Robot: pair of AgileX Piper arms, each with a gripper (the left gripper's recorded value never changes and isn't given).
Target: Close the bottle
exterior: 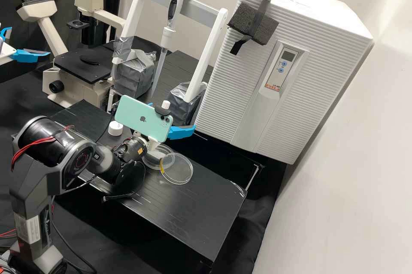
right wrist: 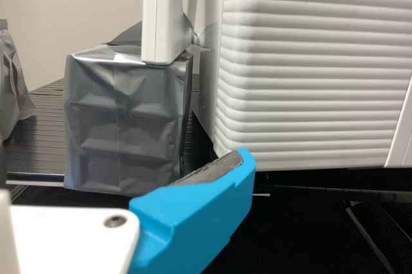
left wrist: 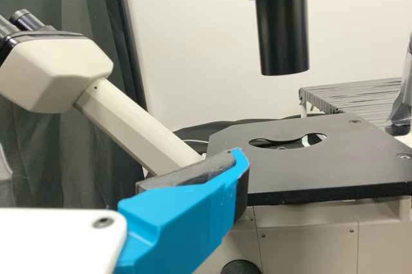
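Since the right gripper [exterior: 175, 119] is held with its jaws apart and nothing between them, pointed at the grey taped block [right wrist: 125, 126] and the white ribbed cabinet [right wrist: 309, 68] rather than at the task's thing, a wide turn will probably be needed, and most of the risk is judged to lie there. What is taken for the bottle, a small white cylinder [exterior: 115, 128], stands on the black slatted platform [exterior: 193, 218] at its far edge near the left corner, just behind that arm's wrist; whether it is already capped cannot be told. It could be knocked off that edge by the wrist or by the mint phone [exterior: 143, 117] mounted on it. Two clear petri dishes [exterior: 177, 169], lying just beside the wrist toward the middle of the platform, could be swept along or cracked. The left gripper [exterior: 25, 43], likewise apart and empty, is parked by the microscope [exterior: 73, 72], well apart from the cylinder, so a fumbled grasp could not readily be backed up.
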